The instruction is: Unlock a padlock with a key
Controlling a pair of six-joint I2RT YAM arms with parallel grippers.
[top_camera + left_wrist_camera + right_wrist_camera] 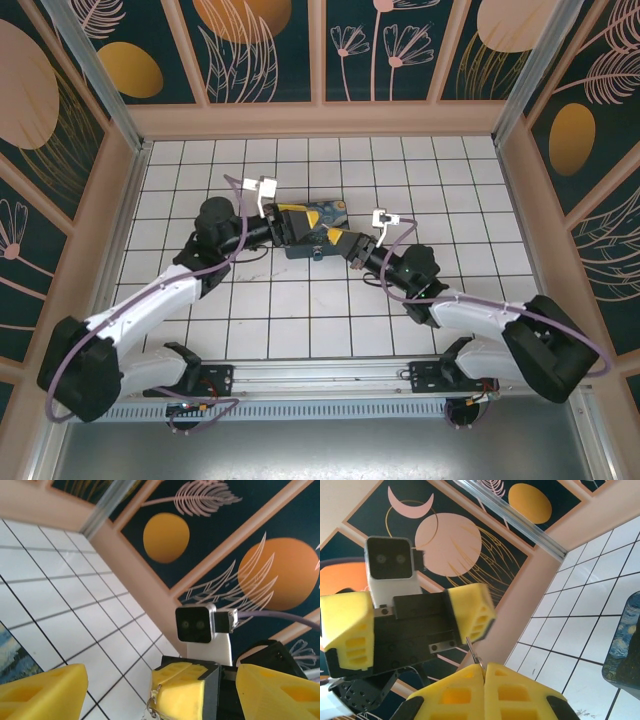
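The key [472, 651] is clamped in the closed right claw [485, 669], its blade aimed at eleven o'clock into the spread left claw [295, 225]; the padlock [318, 253] seemingly lies below, at six o'clock from the box [328, 212].

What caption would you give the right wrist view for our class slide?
The yellow-fingered right gripper, shut on a thin metal key, faces the open left gripper against a dark painted wall.
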